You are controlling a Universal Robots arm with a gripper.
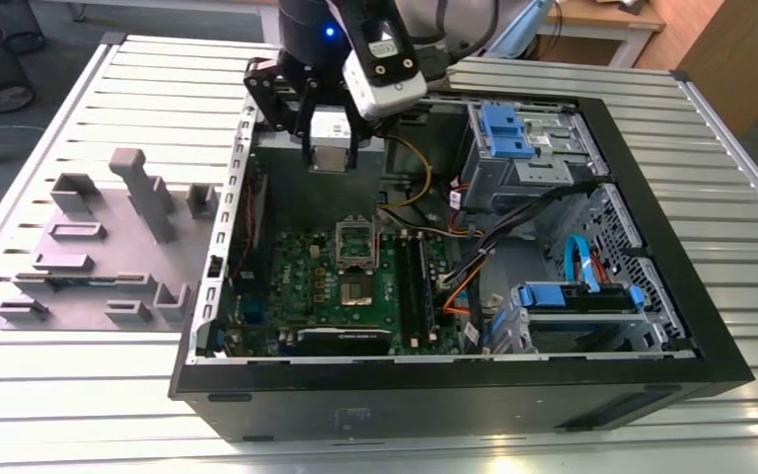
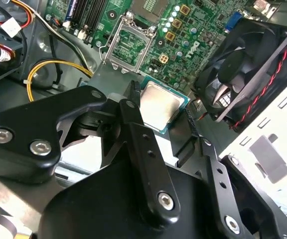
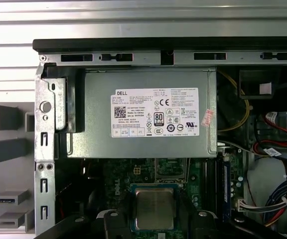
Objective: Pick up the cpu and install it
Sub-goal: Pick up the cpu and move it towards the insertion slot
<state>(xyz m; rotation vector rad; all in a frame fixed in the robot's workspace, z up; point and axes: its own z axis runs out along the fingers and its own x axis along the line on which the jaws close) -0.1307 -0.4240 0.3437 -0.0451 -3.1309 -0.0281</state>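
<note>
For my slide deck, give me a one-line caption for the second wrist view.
Tool gripping the silvery square chip, with the empty socket on the green circuit board behind.

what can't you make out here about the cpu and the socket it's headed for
cpu underside: faces away from the camera in both wrist views.
One cpu edge: behind a finger of the gripper in the second wrist view.
socket contacts: too small in the exterior view and the second wrist view.

cpu (image 2: 163,107) between fingers (image 2: 139,137), above case (image 1: 458,395)
</note>
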